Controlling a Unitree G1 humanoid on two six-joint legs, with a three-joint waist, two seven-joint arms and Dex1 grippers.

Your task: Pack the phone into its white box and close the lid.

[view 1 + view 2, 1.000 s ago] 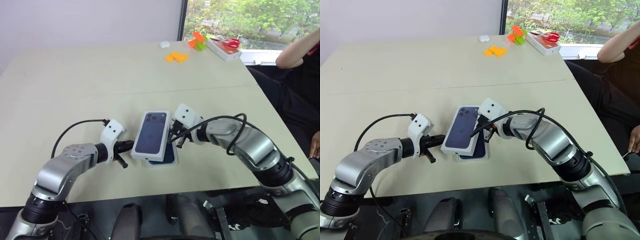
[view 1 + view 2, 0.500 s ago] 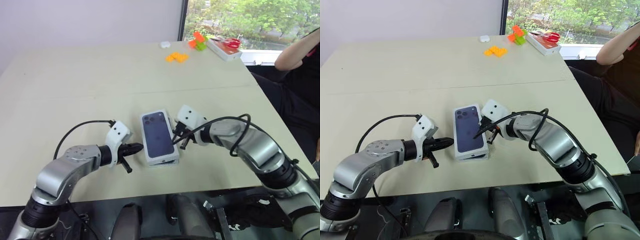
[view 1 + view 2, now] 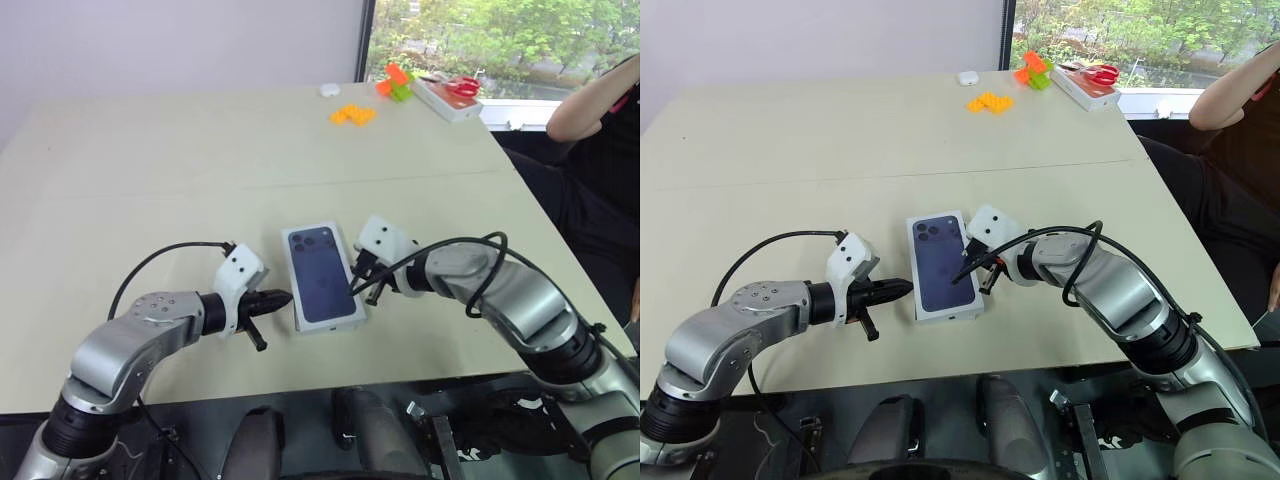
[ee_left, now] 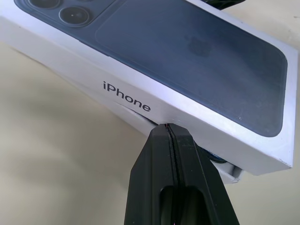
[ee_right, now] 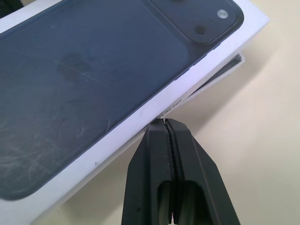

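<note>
Left eye view: the lid (image 3: 322,276), with the dark phone picture uppermost, lies over the white box (image 3: 331,323) on the near half of the table (image 3: 150,170). The box's rim shows only as a thin white edge at the lid's near end, so the lid is not fully seated. The left gripper (image 3: 283,297) has its 2 fingers pressed together and holds nothing; its tip is at the lid's left long side. The right gripper (image 3: 352,290) is likewise closed and empty, its tip at the lid's right long side. At the far end of the table lie orange blocks (image 3: 354,114), an orange and green block cluster (image 3: 395,82), a small white object (image 3: 329,89) and a flat case with red scissors (image 3: 449,95). A person's arm (image 3: 590,100) shows at the right edge.

Right eye view: same arrangement, with the lid between the 2 gripper tips.

Left wrist view: the closed fingers (image 4: 161,187) meet the lid's lettered side wall at its lower edge. Below that wall the white box (image 4: 136,119) juts out slightly, and a sliver of the dark blue phone (image 4: 213,157) is visible in the gap near the lid's corner.

Right wrist view: the closed fingers (image 5: 187,178) touch the lid's lettered white side wall; the white box (image 5: 225,72) projects beneath the lid at the camera-cluster end.
</note>
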